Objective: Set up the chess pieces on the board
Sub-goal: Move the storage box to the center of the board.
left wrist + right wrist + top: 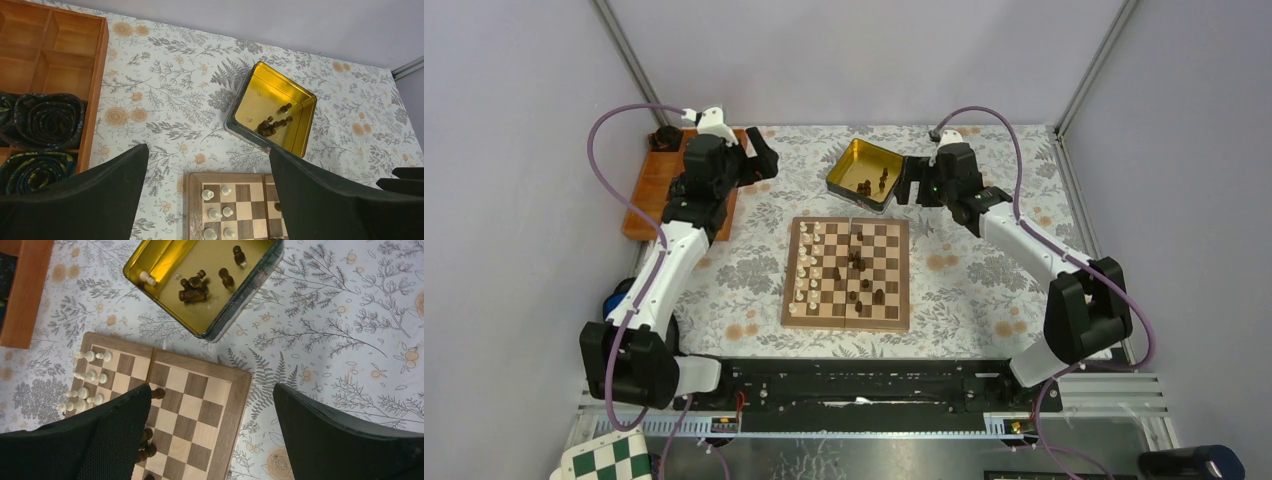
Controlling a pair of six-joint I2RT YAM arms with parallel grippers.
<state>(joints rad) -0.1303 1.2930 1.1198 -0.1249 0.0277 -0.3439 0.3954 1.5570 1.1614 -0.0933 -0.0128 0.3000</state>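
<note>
Your left gripper (207, 167) is spread wide with nothing in it. The far edge of the board (192, 210) shows low between its fingers. The gold tin (265, 95) is ahead, toward its right finger, and the wooden tray (75, 50) is off its left finger. Your right gripper (212, 392) is also spread and empty, with the tin close ahead on its left-finger side and a board corner below. Dark pieces (192, 290) and one cream piece (146, 277) lie in the tin. Cream rows (807, 262) stand on the board side nearer the left hand. Loose dark pieces (861, 280) are scattered mid-board.
</note>
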